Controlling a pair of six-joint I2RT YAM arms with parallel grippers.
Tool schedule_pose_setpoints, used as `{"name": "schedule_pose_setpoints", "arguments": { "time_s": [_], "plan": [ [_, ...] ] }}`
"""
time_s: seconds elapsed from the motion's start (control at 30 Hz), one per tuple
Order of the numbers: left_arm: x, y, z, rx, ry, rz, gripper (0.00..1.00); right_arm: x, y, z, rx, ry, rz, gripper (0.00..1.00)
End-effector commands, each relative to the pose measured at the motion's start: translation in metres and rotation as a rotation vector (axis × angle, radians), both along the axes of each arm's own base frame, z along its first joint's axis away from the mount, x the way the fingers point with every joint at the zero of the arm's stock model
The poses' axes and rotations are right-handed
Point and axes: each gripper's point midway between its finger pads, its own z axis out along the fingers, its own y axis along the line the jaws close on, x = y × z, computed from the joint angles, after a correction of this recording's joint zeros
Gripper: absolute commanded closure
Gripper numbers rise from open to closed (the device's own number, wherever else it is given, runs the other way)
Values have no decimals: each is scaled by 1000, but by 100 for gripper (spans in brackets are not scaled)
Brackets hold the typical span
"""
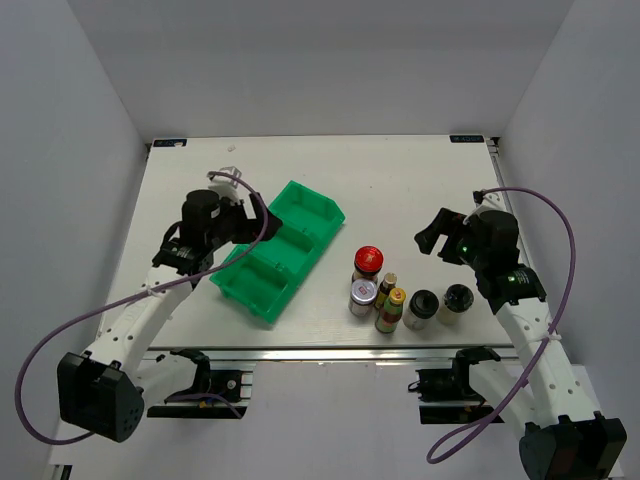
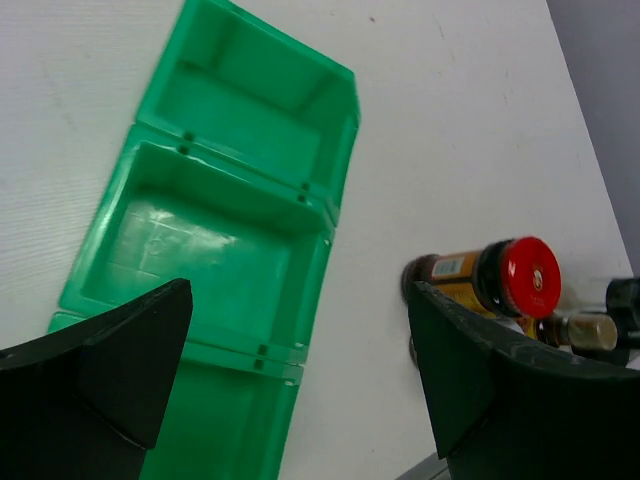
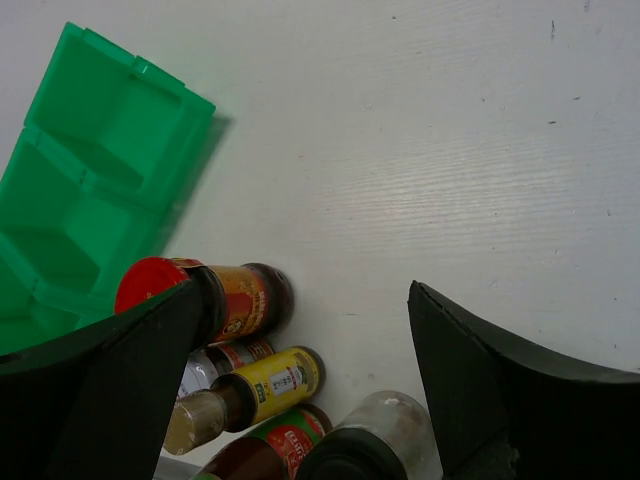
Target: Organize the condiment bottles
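Observation:
Six condiment bottles stand in a cluster near the front of the table: a red-capped dark jar (image 1: 368, 261), a silver-lidded jar (image 1: 362, 295), a tan-capped slim bottle (image 1: 386, 288), a yellow-capped slim bottle (image 1: 391, 309) and two black-lidded jars (image 1: 422, 308) (image 1: 457, 300). My left gripper (image 1: 262, 222) is open and empty above the green bin (image 1: 281, 251). My right gripper (image 1: 433, 238) is open and empty, behind and right of the cluster. The red-capped jar also shows in the left wrist view (image 2: 500, 277) and in the right wrist view (image 3: 200, 295).
The green divided bin lies diagonally left of centre, with its compartments empty (image 2: 215, 250). The table's front edge and metal rail (image 1: 330, 350) run just in front of the bottles. White walls close in the table on three sides.

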Motion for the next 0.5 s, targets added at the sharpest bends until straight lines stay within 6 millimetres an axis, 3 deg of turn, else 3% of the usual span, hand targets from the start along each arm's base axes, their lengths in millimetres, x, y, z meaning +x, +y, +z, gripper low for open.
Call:
{"name": "schedule_pose_setpoints", "arguments": {
  "time_s": [0.0,0.07,0.17,0.33,0.37,0.47],
  "plan": [
    [-4,-22,26,45,-107,-93,2,6,3,21,12,-62,11,11],
    [-7,-31,27,68,-135,-143,2,7,-3,19,-9,-55,-11,11],
    [-16,-62,15,132,-136,-264,2,8,-8,18,-34,-59,-32,11],
    [-41,-125,-3,231,-182,-497,2,14,-23,14,-70,-53,-115,11],
    [-45,-135,-17,273,-174,-548,2,14,-24,11,-78,-41,-122,11],
    [-57,-168,-15,282,-222,-648,2,15,-24,8,-86,-24,-119,11]
  ]
}}
